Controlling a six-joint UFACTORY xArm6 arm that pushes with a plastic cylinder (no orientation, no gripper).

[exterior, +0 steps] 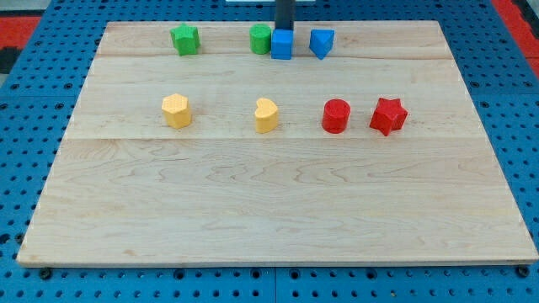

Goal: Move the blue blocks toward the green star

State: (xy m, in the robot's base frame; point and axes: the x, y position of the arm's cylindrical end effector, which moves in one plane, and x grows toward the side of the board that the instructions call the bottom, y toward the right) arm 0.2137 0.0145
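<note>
Rod comes down from the view's top; my tip (284, 31) sits at the far edge of the desk (269, 210), right behind the blue cube (281, 45), its very end hidden by that cube. No jaws on this rig, so nothing to report as open or closed.

Far edge row, view's left to right: green star (184, 39), well apart from the rest; green cylinder (260, 39) touching the blue cube; blue wedge-like block (322, 42) just beside the cube, a small gap between.

Middle row, left to right: yellow hexagon (176, 110), yellow heart (266, 114), red cylinder (336, 115), red star (388, 115). Red pair lies near each other, toward the right edge.
</note>
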